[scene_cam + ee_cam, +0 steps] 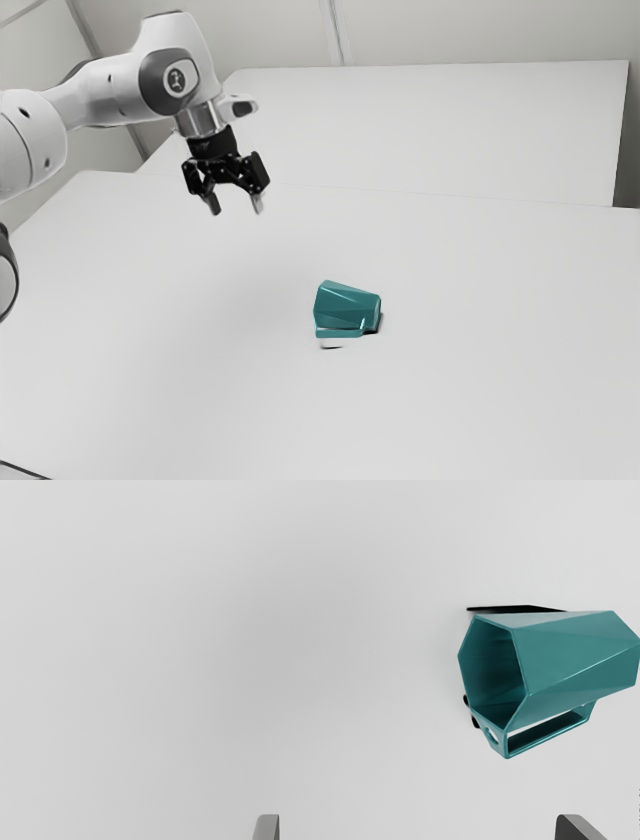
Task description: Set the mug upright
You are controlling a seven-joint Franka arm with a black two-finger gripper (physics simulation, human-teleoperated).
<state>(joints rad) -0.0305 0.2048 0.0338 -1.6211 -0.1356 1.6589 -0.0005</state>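
Note:
My black gripper [235,208] hangs high above the table at the exterior view's upper left, its fingers wide apart with nothing between them. The teal faceted mug [345,306] lies on its side on the table, lower than the gripper and toward the exterior view's right, apart from it. In the wrist view, the mug [575,655] shows its open mouth and its rectangular handle, which sticks out from one side. Both fingertips of the gripper [417,827] show at the bottom edge, standing open.
A pale white table [200,400] carries the mug. Behind it stands another white surface [430,130], with light wall panels [480,30] beyond. A dark shadow lies along the mug's side.

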